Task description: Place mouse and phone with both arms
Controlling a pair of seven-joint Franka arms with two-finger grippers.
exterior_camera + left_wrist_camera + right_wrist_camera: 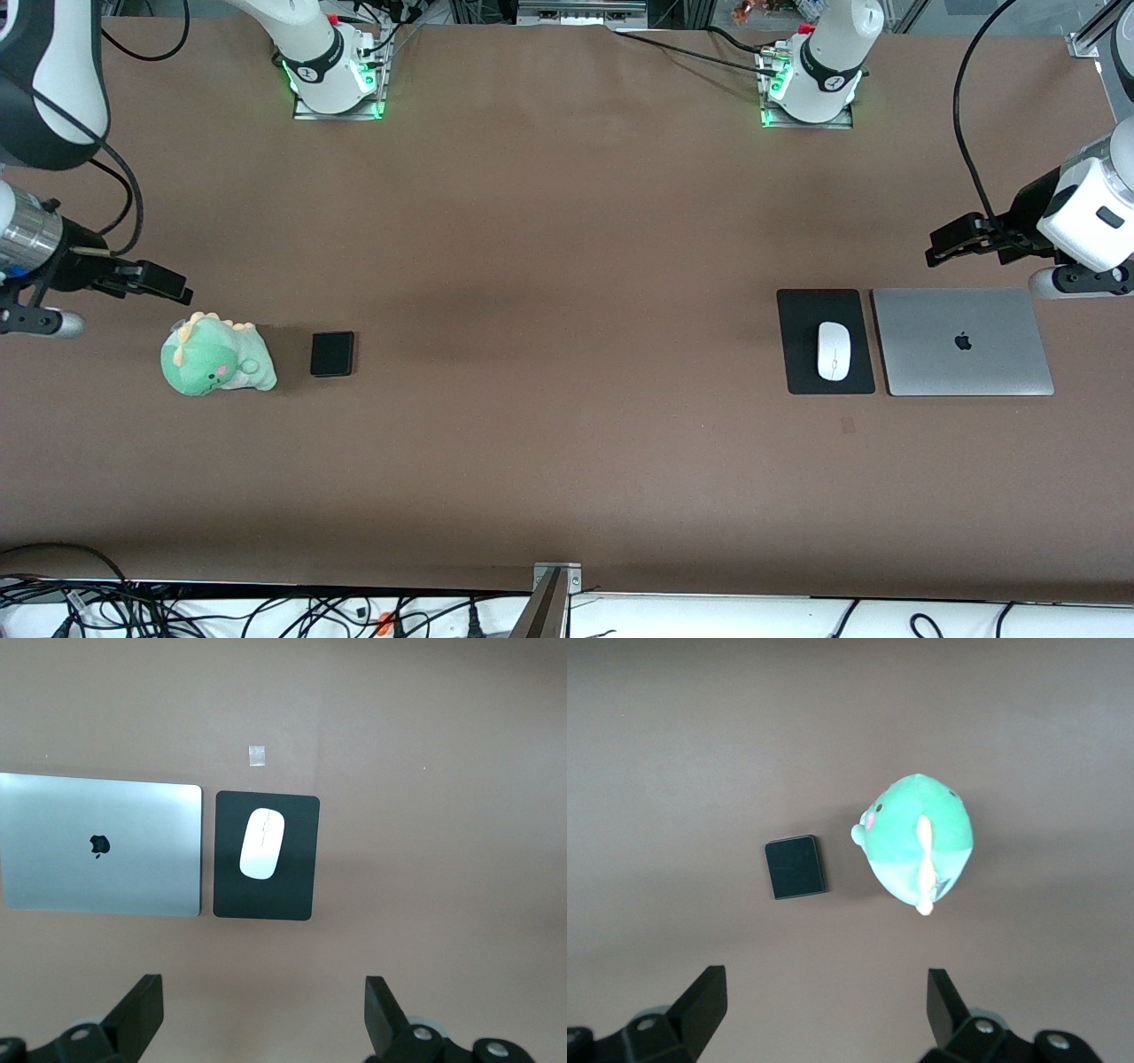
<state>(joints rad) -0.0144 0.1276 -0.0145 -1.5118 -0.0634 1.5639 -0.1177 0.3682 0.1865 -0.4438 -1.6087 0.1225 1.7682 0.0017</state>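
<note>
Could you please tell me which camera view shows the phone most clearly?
The right wrist view: the phone lies large and unobstructed beside the green plush toy. The front view shows it smaller, flat on the table. The left wrist view does not show it.

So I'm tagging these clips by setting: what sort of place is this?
Most likely a robotics lab bench: two arm bases bolted to a brown table, loose cables along its edge, and staged props: mouse, phone, laptop.

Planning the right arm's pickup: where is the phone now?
The phone lies flat on the table toward the right arm's end, right beside the green plush dinosaur, untouched.
</note>
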